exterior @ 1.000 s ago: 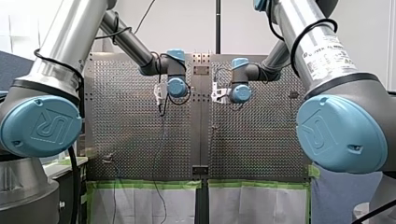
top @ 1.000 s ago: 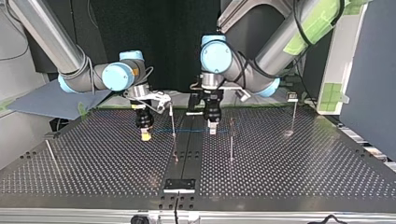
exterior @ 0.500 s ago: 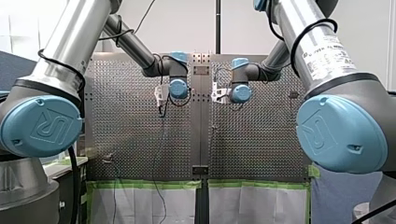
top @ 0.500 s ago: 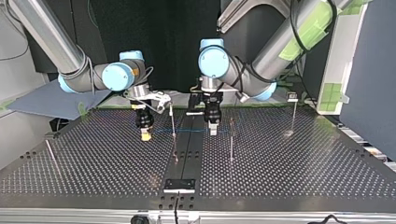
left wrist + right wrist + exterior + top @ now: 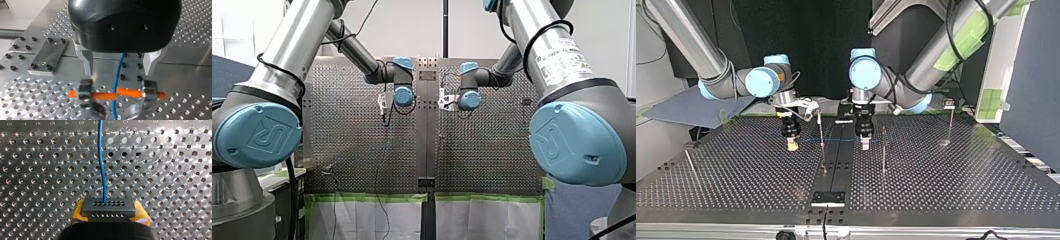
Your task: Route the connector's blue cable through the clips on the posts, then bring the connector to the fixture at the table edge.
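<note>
— Since a second ago, what has moved for us?
— Our left gripper (image 5: 864,145) sits lower in the top view than it did; our right gripper (image 5: 792,144) has kept its place.
— Where is the connector (image 5: 108,207) now?
— Clamped between our right gripper's yellow pads (image 5: 77,216), above the perforated table (image 5: 946,175), left of centre in the top view. Its long axis runs from pad to pad, and its holed face points away from the gripper.
— And the blue cable (image 5: 101,157)?
— It leaves that face straight ahead. In the top view it runs level toward the right, crosses a thin post (image 5: 821,132), and reaches our left gripper. We cannot tell whether a clip holds it there.
— Does our left gripper grip it?
— No. Its metal fingers (image 5: 86,58) stand wide apart, with the cable passing between them and touching neither.
— The fixture (image 5: 827,198)?
— It lies at the table's near edge in the top view, well apart from the connector.
</note>
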You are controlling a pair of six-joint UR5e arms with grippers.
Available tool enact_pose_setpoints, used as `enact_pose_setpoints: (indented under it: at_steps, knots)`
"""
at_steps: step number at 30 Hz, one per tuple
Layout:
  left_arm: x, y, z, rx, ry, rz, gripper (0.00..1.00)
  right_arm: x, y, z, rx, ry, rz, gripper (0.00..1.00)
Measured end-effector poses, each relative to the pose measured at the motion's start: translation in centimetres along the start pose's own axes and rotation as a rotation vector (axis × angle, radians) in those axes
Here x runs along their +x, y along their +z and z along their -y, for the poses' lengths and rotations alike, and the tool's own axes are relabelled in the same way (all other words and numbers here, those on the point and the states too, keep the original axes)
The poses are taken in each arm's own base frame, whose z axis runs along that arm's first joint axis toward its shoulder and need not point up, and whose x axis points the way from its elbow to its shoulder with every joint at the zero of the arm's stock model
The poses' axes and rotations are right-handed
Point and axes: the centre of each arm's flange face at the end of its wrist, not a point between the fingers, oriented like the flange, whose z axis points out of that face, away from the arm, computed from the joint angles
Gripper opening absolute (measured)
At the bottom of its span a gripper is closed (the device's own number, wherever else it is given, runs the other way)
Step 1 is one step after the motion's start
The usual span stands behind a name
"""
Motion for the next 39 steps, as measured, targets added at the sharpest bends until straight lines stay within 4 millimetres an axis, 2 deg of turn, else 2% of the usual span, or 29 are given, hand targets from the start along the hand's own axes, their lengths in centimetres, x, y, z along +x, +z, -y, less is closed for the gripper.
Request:
enact_pose_setpoints:
  at_steps: [7,21,23,24,25,26,27,29,30,31,32,33,34,39]
  knots:
    - [1.3,-0.1,0.3,0.003,0.013,-0.024,0.99,0.0,0.0,0.0,0.000,0.000,0.002,0.00]
    - [1.3,0.4,-0.3,-0.025,0.013,-0.013,0.99,-0.1,0.0,0.0,0.000,0.000,0.005,0.00]
    - [1.2,0.4,-0.2,-0.025,0.012,-0.011,0.83,-0.1,-0.1,0.0,0.000,-0.001,0.005,0.00]
    - [1.2,0.5,-0.2,-0.026,0.011,-0.010,0.83,-0.1,-0.1,0.0,0.000,-0.001,0.006,0.00]
    - [1.2,0.5,-0.2,-0.026,0.011,-0.009,0.75,-0.1,-0.1,0.0,0.000,-0.001,0.006,0.00]
    - [1.1,0.5,-0.2,-0.027,0.010,-0.008,0.60,-0.1,-0.1,0.0,0.000,-0.001,0.006,0.00]
    - [1.1,0.6,-0.2,-0.027,0.010,-0.007,0.60,-0.1,-0.1,0.0,0.000,-0.001,0.007,0.00]
    - [1.0,0.6,-0.2,-0.029,0.009,-0.006,0.36,-0.1,-0.1,0.0,0.000,-0.002,0.007,0.00]
    - [1.0,0.6,-0.2,-0.029,0.009,-0.005,0.36,-0.1,-0.1,0.0,0.000,-0.002,0.008,0.00]
    - [1.0,0.7,-0.3,-0.030,0.009,-0.004,0.18,-0.1,-0.1,0.0,0.000,-0.002,0.008,0.00]
    - [0.9,0.7,-0.3,-0.031,0.008,-0.004,0.07,-0.1,-0.1,0.0,0.000,-0.002,0.008,0.00]
    - [0.9,0.7,-0.3,-0.032,0.008,-0.004,0.07,-0.1,-0.1,0.0,0.000,-0.002,0.008,0.00]
    - [0.9,0.7,-0.3,-0.032,0.008,-0.004,0.00,-0.1,-0.1,0.0,0.000,-0.002,0.008,0.00]
    - [0.9,0.8,-0.5,-0.035,0.009,-0.004,0.00,-0.1,-0.1,0.0,0.000,-0.003,0.008,0.00]
